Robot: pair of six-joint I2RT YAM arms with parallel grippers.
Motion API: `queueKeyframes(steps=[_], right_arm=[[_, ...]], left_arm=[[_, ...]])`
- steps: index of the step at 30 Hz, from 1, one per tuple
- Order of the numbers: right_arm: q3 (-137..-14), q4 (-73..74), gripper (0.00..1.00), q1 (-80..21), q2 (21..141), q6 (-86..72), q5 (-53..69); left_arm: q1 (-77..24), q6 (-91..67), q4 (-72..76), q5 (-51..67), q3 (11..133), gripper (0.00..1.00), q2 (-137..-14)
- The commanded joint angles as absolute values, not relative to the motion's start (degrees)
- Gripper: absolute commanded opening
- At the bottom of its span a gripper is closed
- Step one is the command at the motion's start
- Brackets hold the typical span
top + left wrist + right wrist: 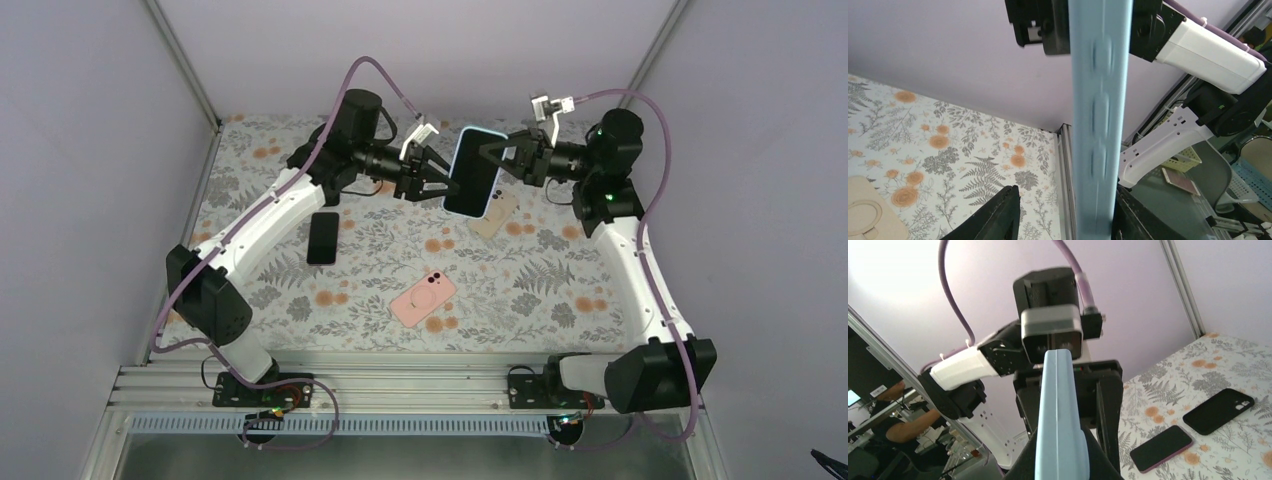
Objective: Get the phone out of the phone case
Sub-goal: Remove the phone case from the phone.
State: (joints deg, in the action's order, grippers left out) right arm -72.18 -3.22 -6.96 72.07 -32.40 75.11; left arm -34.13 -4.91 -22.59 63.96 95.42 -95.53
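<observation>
The right arm's fingers (503, 152) are clamping the phone (470, 178), in its blue case (1098, 100), upright above the worktop (560, 290), steadying it while the left arm's fingers (998, 215) are standing apart around its edge, seemingly ready to pry.

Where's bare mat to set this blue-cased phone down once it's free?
Widest bare mat: near right, between the pink case and the right arm. A smaller patch lies near left, between the black case and the pink one. Crowded: far centre, where the beige case lies by the held blue-cased phone.
</observation>
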Motion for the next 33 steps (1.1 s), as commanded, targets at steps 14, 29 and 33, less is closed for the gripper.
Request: queueKeyframes(steps=[14,29,33], right_arm=[[-72.2,-35.2,0.04,-0.8,73.2,-67.0,76.0],[-72.1,-33.4,0.04,-0.9,72.5,-65.3,75.9],[-72.0,-34.1,0.04,-0.9,72.4,-65.7,75.9]], left_arm=[[-33.0,-6.8,-18.1,67.4,90.0,0.46,-89.9],[-33.6,-10.5,-15.6,65.8,91.8,0.44,-92.1],[-33.6,-10.4,-15.9,64.8,91.8,0.43,-92.3]])
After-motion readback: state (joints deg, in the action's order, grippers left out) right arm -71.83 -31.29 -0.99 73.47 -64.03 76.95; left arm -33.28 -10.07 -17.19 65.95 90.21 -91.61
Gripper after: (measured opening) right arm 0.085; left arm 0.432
